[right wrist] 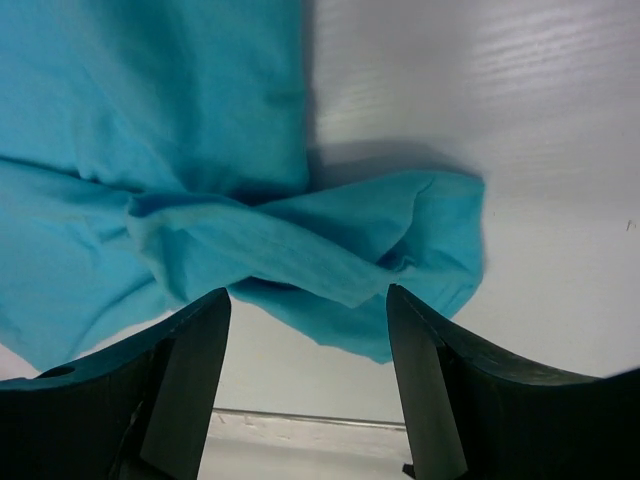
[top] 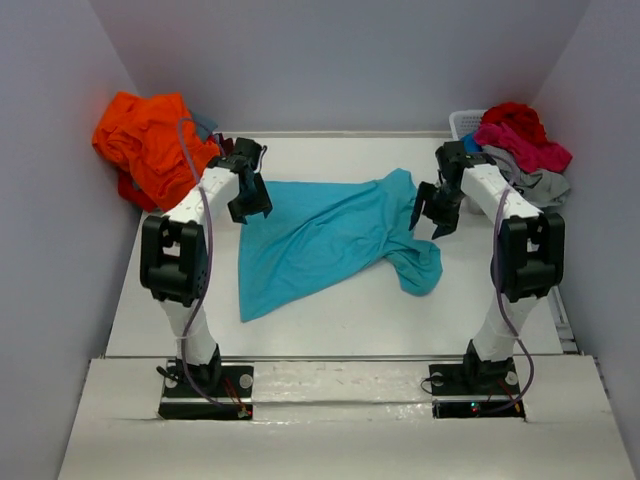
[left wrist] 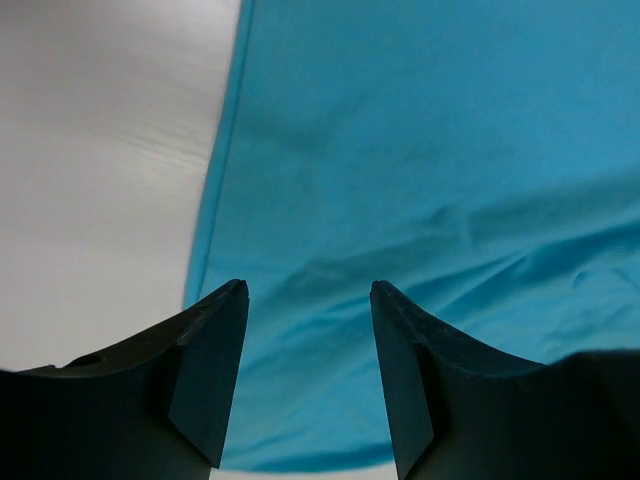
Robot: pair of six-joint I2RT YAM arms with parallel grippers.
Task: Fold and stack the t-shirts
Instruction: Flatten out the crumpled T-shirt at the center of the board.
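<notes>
The turquoise t-shirt [top: 320,240] is lying rumpled on the surface [top: 330,325], the left fingers [left wrist: 210,370] and right fingers [right wrist: 190,380] are hovering open and empty over it, and the right pair is likely risking pinching several twisted layers together.

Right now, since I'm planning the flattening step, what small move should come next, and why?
Probably lower the right gripper onto the bunched fold of the turquoise t-shirt and pinch it: its jaws stand open above that crumpled end, while the cloth under the left gripper lies smooth.
</notes>
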